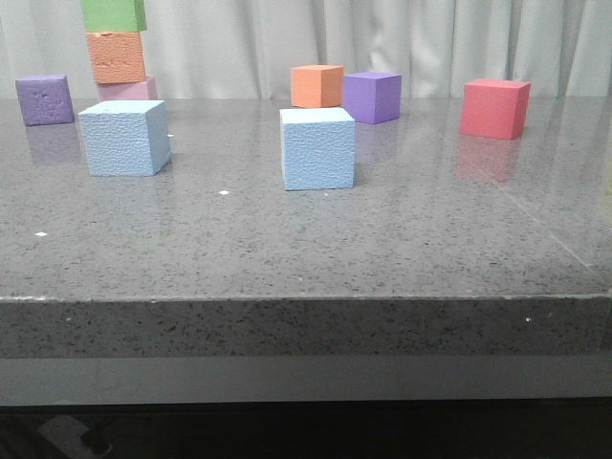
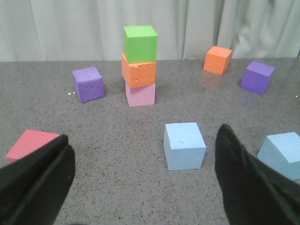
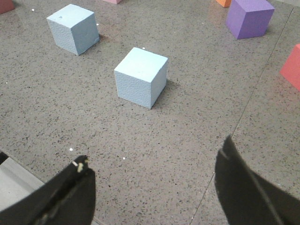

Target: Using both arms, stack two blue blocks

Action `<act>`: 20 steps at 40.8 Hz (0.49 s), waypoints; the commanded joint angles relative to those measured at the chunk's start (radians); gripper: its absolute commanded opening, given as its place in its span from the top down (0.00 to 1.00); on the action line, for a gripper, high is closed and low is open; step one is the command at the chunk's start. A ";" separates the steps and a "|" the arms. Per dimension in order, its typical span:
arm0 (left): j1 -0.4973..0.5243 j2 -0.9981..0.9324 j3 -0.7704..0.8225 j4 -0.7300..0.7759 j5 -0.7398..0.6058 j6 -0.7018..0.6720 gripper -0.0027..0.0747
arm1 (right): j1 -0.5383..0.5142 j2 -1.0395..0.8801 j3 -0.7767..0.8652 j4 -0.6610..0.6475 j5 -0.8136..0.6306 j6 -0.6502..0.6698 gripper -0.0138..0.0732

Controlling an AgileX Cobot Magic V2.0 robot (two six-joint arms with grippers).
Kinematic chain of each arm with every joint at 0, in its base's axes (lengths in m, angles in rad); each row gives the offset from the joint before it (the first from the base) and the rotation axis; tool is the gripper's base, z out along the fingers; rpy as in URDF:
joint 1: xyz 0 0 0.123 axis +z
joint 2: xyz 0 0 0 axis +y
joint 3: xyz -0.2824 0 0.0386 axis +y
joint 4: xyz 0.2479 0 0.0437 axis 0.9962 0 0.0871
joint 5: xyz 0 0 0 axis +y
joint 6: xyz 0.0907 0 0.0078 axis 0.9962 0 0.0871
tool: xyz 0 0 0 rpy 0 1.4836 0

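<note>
Mid-table: two blue blocks (image 1: pixel 125 137) (image 1: pixel 317 148) apart (bare table (image 1: pixel 287 239) between); both jaws spread.

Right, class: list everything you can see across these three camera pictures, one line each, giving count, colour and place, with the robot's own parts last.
Blue blocks: 2, pale sky-blue; one left, one centre, apart on the table.
Purple cubes: 2; one far left, one behind centre.
Orange cube: 1, just left of the rear purple cube.
Red cubes: 2; one at right, one only in the wrist views.
Stack: 1, green on orange on pink, rear left.
Table: 1, grey speckled.
Curtain: pale, behind.
Left gripper: black, open.
Right gripper: black, open.
</note>
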 commanded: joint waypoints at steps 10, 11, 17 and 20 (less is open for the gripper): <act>-0.058 0.301 -0.174 -0.031 -0.068 0.004 0.19 | -0.001 -0.006 -0.030 -0.006 -0.078 -0.010 0.22; -0.069 0.324 -0.185 -0.031 -0.073 0.004 0.19 | -0.001 -0.006 -0.030 -0.006 -0.078 -0.010 0.22; -0.142 0.426 -0.243 -0.025 -0.129 0.004 0.19 | -0.001 -0.006 -0.030 -0.006 -0.078 -0.010 0.22; -0.173 0.479 -0.268 -0.002 -0.138 0.004 0.19 | -0.001 -0.006 -0.030 -0.006 -0.078 -0.010 0.22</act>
